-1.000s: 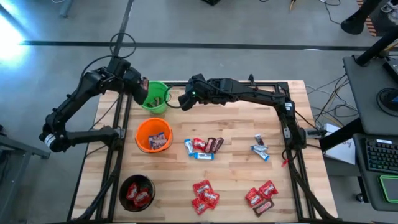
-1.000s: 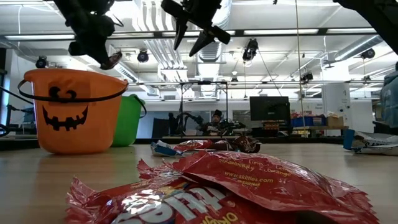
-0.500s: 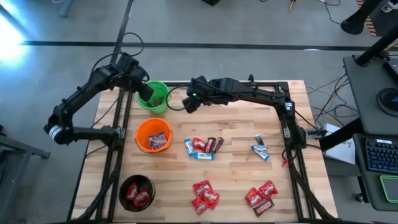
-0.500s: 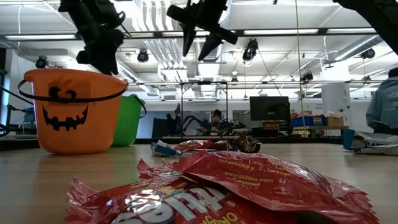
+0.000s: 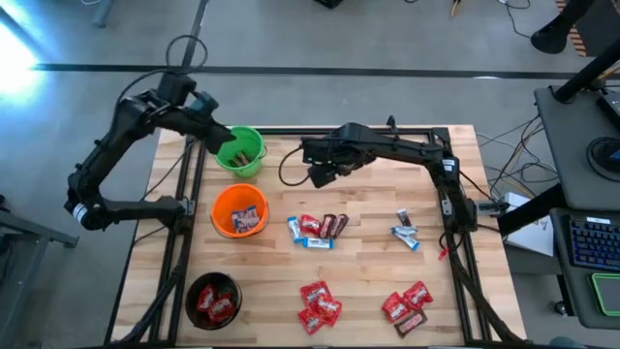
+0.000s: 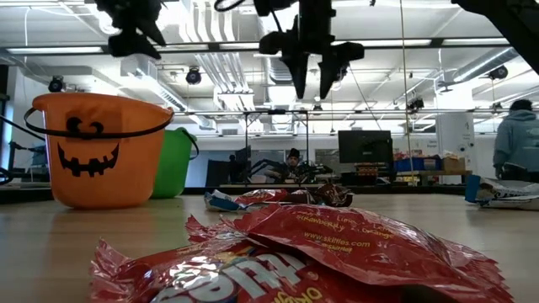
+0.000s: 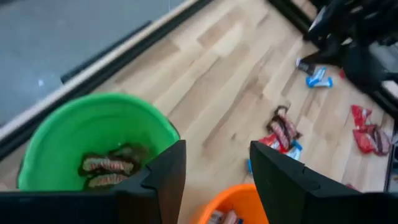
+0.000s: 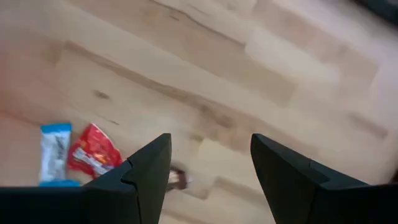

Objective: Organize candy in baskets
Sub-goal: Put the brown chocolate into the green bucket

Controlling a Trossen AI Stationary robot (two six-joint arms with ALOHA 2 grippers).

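Note:
The green basket stands at the table's far left with dark brown candy inside. The orange basket holds candy and sits in front of it. The black basket, with red candy, is at the near left. Loose candy lies mid-table, at the right and in two red heaps near the front. My left gripper hangs open, above the green basket's far-left rim. My right gripper is open and points down, high above bare wood beyond the middle candy.
The low view shows the orange basket with the green one behind it, and red wrappers close to the lens. Bare wood lies between the green basket and the right gripper. A person stands in the room beyond.
My left gripper has opened above the green basket and let go of a dark brown candy, then risen and drawn back toward the table's far left. My right gripper has moved toward the right and near edges, sunk a little, and tipped from slanting to pointing down, still open.

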